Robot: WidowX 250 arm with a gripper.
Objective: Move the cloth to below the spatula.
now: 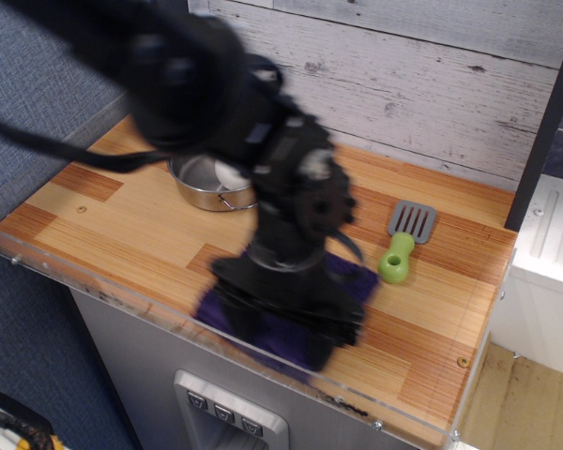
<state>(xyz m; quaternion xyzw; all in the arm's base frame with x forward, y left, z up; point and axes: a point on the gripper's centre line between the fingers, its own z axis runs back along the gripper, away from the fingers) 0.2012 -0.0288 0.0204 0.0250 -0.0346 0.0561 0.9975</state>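
The dark purple cloth (pixel 358 279) lies near the table's front edge, mostly covered by my arm; its left part (pixel 213 307) shows beside the gripper. My gripper (pixel 283 336) is down on the cloth, heavily blurred by motion. Its fingers (pixel 247 323) are wide apart with purple between them, but the blur hides whether they grip. The spatula (pixel 403 242) lies to the right of the cloth and slightly behind it, with its grey slotted blade pointing back and its lime-green handle (pixel 395 261) pointing forward. The cloth's right edge is a short gap from the handle.
A steel pot (pixel 199 185) holding a white ball (pixel 227 170) stands at the back left, partly behind my arm. A clear plastic rim (pixel 122 286) runs along the front and right edges. A plank wall (pixel 432 84) backs the table.
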